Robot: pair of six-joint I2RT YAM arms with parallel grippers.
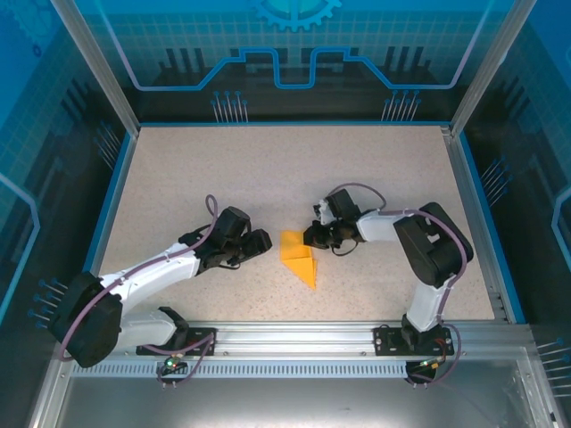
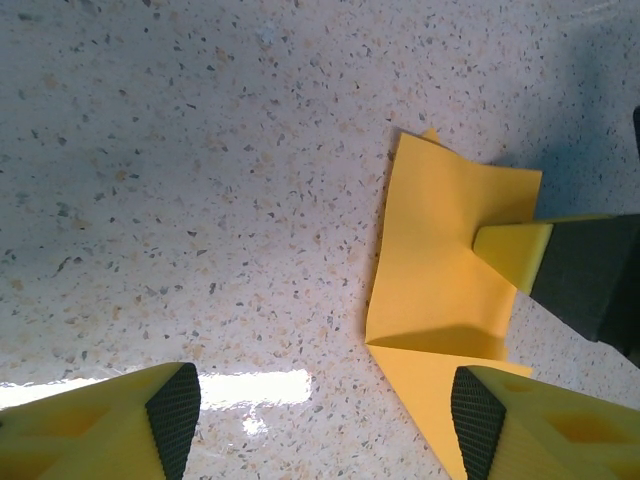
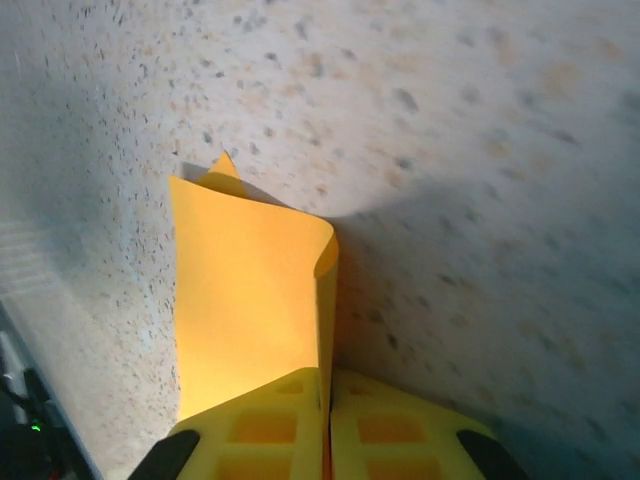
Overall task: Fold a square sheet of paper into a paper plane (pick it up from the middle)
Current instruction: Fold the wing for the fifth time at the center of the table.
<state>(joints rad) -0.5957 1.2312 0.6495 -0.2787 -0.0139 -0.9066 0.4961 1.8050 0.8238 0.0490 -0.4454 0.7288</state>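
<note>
My right gripper [image 3: 328, 388] has its fingers pressed together, and a thin orange edge runs down the seam between them, so I read it as clamped on the sheet of paper [image 3: 245, 290]. From that pinch the sheet rises toward 12 o'clock in the right wrist view, with its free edge curling over at about 1 o'clock.

My left gripper [image 2: 320, 415] has its fingers spread wide and holds nothing. In its own view the paper lies at 1 to 2 o'clock from the gap between the fingers. The right-hand fingertip is just beside the sheet's lower point, and I cannot tell whether it touches.

From above, the sheet sits near the middle of the counter [image 1: 268, 169]. It is already partly folded: a squarish part with a narrow point running off toward 5 o'clock. The right gripper is at its 2 o'clock edge and the left gripper is near its 9 o'clock side, a little apart.

I judge the folding to be midway, with one flap raised and not yet laid down. The next move, as I see it, is to carry that flap across toward 9 o'clock and lay it flat. The left gripper would come in to pin the base so the sheet does not slide, and then the crease can be pressed. The paper is thin, so a hard pull could tear or skew it.
</note>
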